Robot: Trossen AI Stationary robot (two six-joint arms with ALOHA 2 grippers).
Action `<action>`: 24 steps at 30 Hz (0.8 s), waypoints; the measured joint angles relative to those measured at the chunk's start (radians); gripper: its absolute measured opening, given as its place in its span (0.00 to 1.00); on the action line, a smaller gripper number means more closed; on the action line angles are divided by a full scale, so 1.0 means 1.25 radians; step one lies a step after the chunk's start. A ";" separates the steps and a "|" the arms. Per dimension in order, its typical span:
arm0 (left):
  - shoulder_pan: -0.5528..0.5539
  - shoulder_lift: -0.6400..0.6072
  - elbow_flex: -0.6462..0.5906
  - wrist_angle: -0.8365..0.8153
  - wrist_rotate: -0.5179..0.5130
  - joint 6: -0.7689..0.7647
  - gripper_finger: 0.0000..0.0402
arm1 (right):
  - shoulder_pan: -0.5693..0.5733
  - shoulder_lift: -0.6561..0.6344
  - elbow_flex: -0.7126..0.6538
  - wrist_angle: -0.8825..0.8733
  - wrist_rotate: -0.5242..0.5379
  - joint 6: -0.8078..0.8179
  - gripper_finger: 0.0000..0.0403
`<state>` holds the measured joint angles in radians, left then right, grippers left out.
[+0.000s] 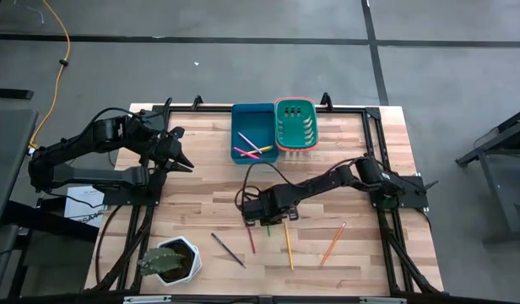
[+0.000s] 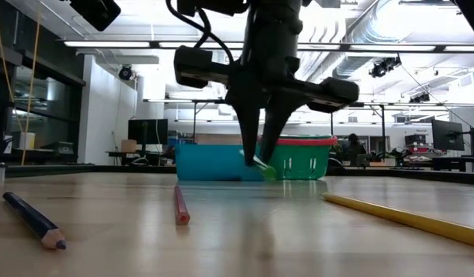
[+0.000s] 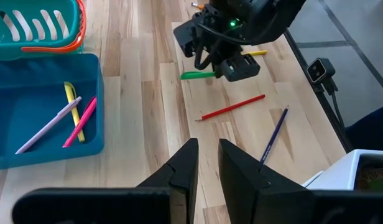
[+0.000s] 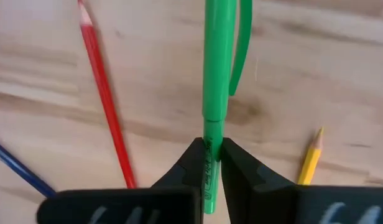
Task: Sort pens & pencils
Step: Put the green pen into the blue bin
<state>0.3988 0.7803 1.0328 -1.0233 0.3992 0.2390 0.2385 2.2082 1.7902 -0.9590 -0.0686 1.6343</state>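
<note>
My right gripper [image 1: 268, 218] is over the middle of the table, shut on a green pen [image 4: 214, 68]. On the boards around it lie a red pencil [image 1: 250, 237], a yellow pencil [image 1: 288, 246], an orange pencil [image 1: 333, 243] and a dark purple pencil [image 1: 227, 250]. A pink, a yellow and a lilac pen [image 3: 70, 118] lie in the blue bin [image 1: 252, 127] at the far edge. My left gripper [image 3: 207, 165] waits above the table's left side, its fingers a narrow gap apart with nothing between them. My right gripper pinches the green pen's barrel [image 4: 210, 134] between its two fingers, toward the end away from the clip. The fingers come from above, pointing down, and lie across the pen. The pen [image 3: 198, 75] juts out sideways, nearly level, just above the boards.
A green basket with an orange rim [image 1: 295, 124] stands beside the blue bin at the far edge. A white pot with a plant [image 1: 171, 260] sits at the near left. A black frame [image 1: 374, 127] borders the table.
</note>
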 joint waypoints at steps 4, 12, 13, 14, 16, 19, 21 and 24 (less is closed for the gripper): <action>0.000 0.000 0.000 0.000 0.000 0.000 0.13 | -0.015 0.000 0.024 -0.005 0.025 -0.025 0.04; 0.000 0.000 0.000 0.000 0.000 0.000 0.13 | -0.066 0.000 0.069 -0.028 0.056 -0.100 0.04; 0.000 0.000 0.000 0.000 0.000 0.000 0.13 | -0.075 0.000 0.075 -0.028 0.059 -0.115 0.04; 0.000 0.000 0.000 0.000 0.000 0.000 0.13 | -0.084 0.000 0.080 -0.028 0.061 -0.130 0.04; 0.000 0.000 0.000 0.000 0.000 0.000 0.13 | -0.104 0.000 0.092 -0.028 0.061 -0.161 0.04; 0.000 0.000 0.000 0.000 0.000 0.000 0.13 | -0.139 0.000 0.109 -0.029 0.062 -0.207 0.04; 0.000 0.000 0.000 0.001 0.000 0.000 0.13 | -0.163 0.000 0.120 -0.029 0.062 -0.238 0.04; 0.000 0.000 0.000 0.001 0.000 0.000 0.13 | -0.201 0.000 0.139 -0.028 0.061 -0.285 0.04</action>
<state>0.3988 0.7803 1.0328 -1.0215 0.3988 0.2390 -0.0131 2.2082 1.9634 -0.9943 0.0082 1.2779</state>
